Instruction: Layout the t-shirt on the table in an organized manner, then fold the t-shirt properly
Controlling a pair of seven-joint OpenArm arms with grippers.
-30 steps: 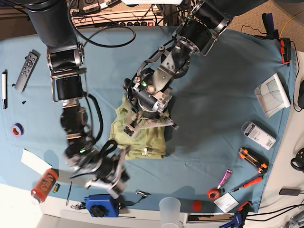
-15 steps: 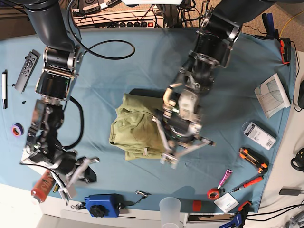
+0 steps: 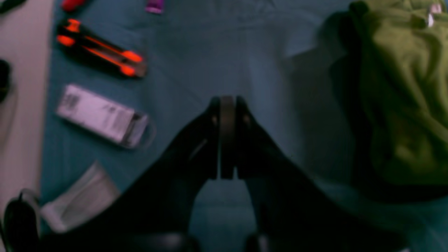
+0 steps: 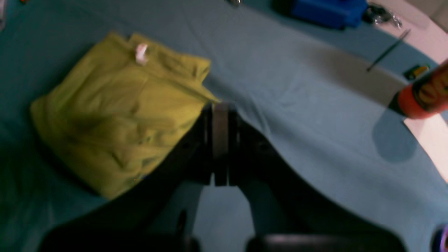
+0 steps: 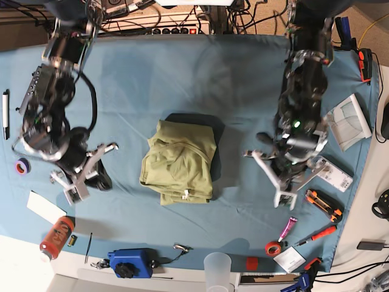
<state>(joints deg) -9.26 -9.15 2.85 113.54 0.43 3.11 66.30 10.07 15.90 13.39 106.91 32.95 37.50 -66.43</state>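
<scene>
T-shirt: the olive-green t-shirt (image 5: 179, 162) lies folded into a compact, slightly rumpled packet at the centre of the base view; a small white tag (image 4: 141, 53) shows on its upper layer.
Bench: the bench (image 5: 182, 73) is covered with a light-blue cloth and carries the t-shirt plus loose items along its edges.
Left tool: the left tool (image 3: 226, 105) has its jaws pressed together with nothing between them. It hangs over bare cloth in the right half of the base view, apart from the t-shirt.
Right tool: the right tool (image 4: 220, 108) has its jaws together and empty. It sits at the left of the base view, apart from the t-shirt.
Nearby items, right side: an orange-and-black utility knife (image 5: 323, 204) and a white packaged item (image 5: 330, 173) lie near the left tool.
Nearby items, lower left: an orange can (image 5: 56, 236) and a blue device (image 5: 129, 263).
</scene>
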